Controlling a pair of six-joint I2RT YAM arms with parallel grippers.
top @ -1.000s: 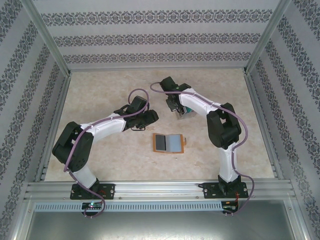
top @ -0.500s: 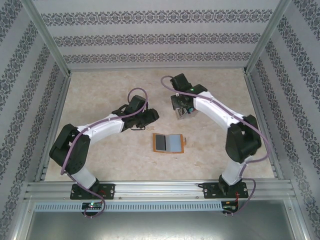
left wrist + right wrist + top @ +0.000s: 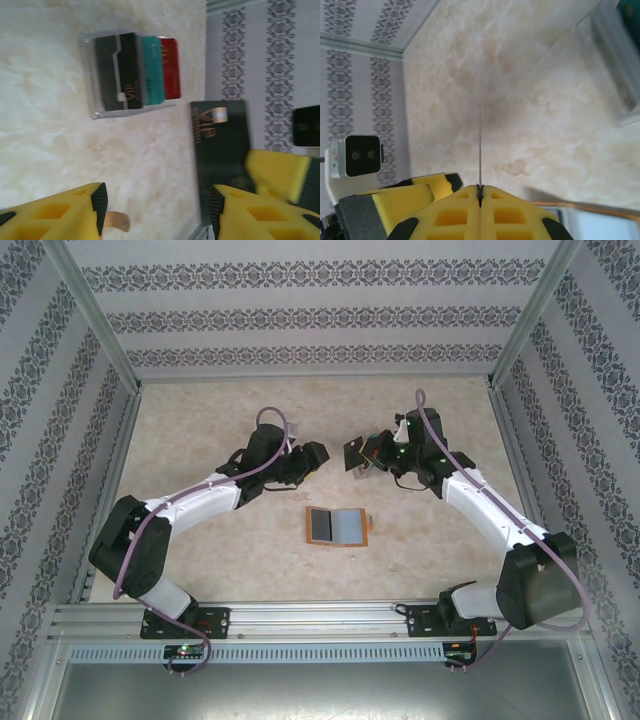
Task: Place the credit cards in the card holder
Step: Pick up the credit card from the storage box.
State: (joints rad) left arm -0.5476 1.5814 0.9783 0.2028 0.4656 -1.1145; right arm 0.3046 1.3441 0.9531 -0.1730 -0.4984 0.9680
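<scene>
The card holder [image 3: 337, 527] lies open and flat on the table, orange-tan with grey pockets; its snap tab [image 3: 118, 220] pokes out beside my left fingers. A clear stand [image 3: 131, 73] holds black, teal and red credit cards. My right gripper [image 3: 360, 454] [image 3: 480, 189] is shut on a black card [image 3: 220, 145], which is edge-on [image 3: 480, 145] in the right wrist view. My left gripper [image 3: 312, 454] [image 3: 157, 205] is open, facing that card. The card's near end is still short of my left gripper's fingers.
Aluminium rails [image 3: 320, 618] run along the near edge and patterned walls close in the other three sides. The clear stand [image 3: 619, 65] stands right beneath my right gripper. The marble tabletop [image 3: 220, 540] lies bare around the card holder.
The right arm has swung outward and risen, lifting the black card above the stand and turning it toward the left gripper. The left gripper has moved a little right and farther back to meet it.
</scene>
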